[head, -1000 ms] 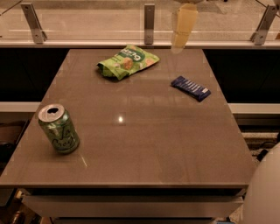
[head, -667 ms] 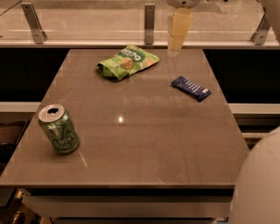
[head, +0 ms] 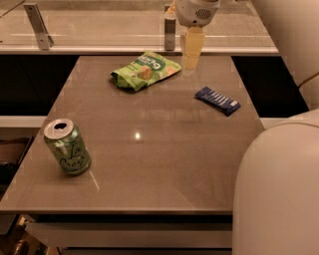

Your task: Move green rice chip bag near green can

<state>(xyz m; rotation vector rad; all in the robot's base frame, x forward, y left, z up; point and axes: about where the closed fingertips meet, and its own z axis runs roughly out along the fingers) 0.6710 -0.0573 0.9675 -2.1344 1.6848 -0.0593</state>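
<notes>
The green rice chip bag [head: 144, 69] lies flat at the far middle of the table, light green and wrinkly with a dark logo. The green can [head: 67, 147] stands upright near the front left edge, silver top open, far from the bag. My gripper [head: 191, 61] hangs from its white wrist [head: 197, 10] over the table's far edge, just right of the bag, not touching it, and it holds nothing that I can see.
A small dark blue wrapped bar [head: 217, 100] lies at the right side of the brown table [head: 159, 164]. A glass rail with metal posts [head: 38, 25] runs behind the table. My white arm body [head: 279, 189] fills the lower right.
The gripper has moved left and lower, closer to the chip bag. My white arm body fills more of the lower right. Bag, can and bar have not moved.
</notes>
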